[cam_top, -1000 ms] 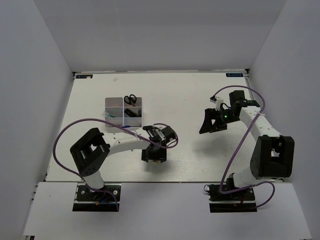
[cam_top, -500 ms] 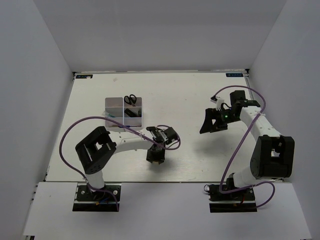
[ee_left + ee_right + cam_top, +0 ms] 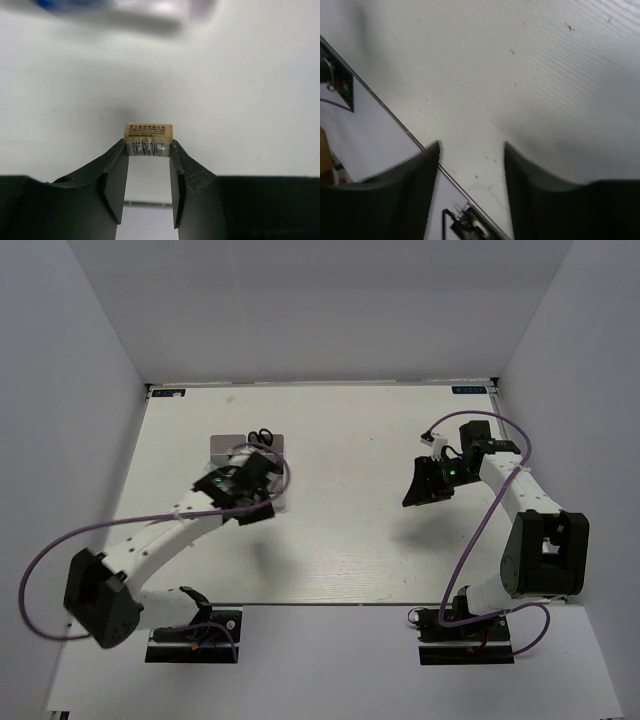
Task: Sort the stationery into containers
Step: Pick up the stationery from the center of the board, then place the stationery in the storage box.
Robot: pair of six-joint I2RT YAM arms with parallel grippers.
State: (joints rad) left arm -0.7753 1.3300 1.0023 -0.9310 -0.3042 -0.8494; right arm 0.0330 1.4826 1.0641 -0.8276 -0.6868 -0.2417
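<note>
My left gripper [image 3: 247, 491] is shut on a small beige eraser [image 3: 149, 135] with printed text, pinched at the fingertips [image 3: 148, 147]. It hovers over the near part of the white organiser tray [image 3: 222, 445], hiding most of it. Black-handled scissors [image 3: 262, 436] lie in the tray's far right compartment. A blurred blue item [image 3: 70, 4] shows at the top of the left wrist view. My right gripper [image 3: 420, 486] is open and empty above bare table at the right; its jaws [image 3: 471, 147] are about half open, closing.
White walls enclose the table on three sides. The table's near edge [image 3: 395, 120] and an arm base [image 3: 465, 225] show in the right wrist view. Purple cables loop beside both arms.
My left arm has swung from the table's near middle back and left to above the tray, carrying the eraser. The right arm has hardly moved.
</note>
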